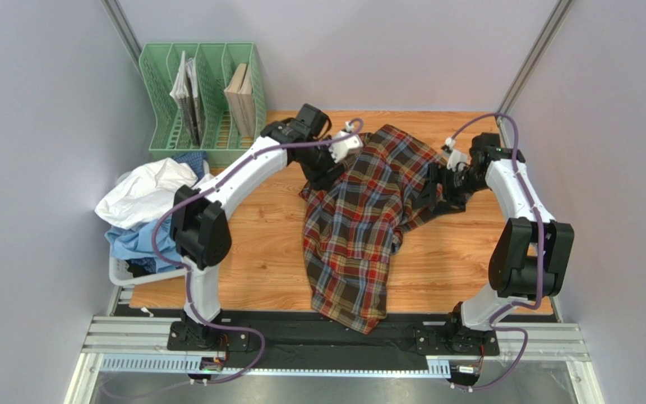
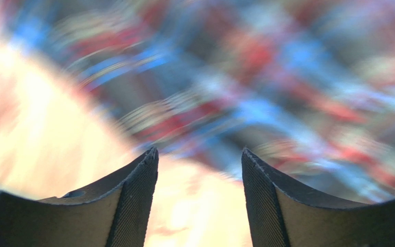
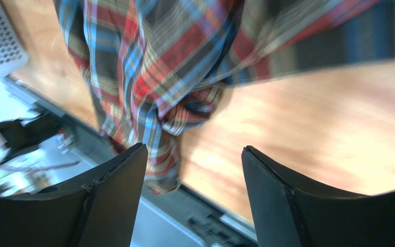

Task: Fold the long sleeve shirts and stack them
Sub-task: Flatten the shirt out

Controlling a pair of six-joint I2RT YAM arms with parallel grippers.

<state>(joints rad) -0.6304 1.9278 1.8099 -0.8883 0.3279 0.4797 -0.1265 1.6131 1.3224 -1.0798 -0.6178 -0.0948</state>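
- Tartan shirt (image 1: 356, 227) is lying crumpled down the middle of the table (image 1: 259, 269). It is running from close to the far edge to the near edge, where its lower end is spilling over.
- It is not yet lying flat, so the step in hand is probably spreading it out before any fold.
- Left gripper (image 2: 199, 154) is hovering at the shirt's far left side, right over the cloth. Its jaws are standing well apart and gripping nothing, with blurred tartan showing beyond them.
- Right gripper (image 3: 194, 149) is sitting at the shirt's far right side, beside a bunched fold that may be a sleeve. It is likewise gaping and holding nothing, with bare wood showing between its fingers.
- To do this step well, each gripper should probably be pinching a single layer at a matching outer point, such as the shoulders.
- Both should then be drawing apart evenly and toward the far edge, so the overhanging end is sliding back onto the wood rather than dragging further off.
- Grabbing a doubled fold would likely be keeping the creases in.
- White shirt (image 1: 145, 189) and light blue shirt (image 1: 137, 240) are waiting in a heap off the left edge, well apart from the tartan one, with the left arm arching near them.
- Green file rack (image 1: 204, 101) is standing at the far left corner, close behind the left arm. A wide backward swing there could be clipping it.
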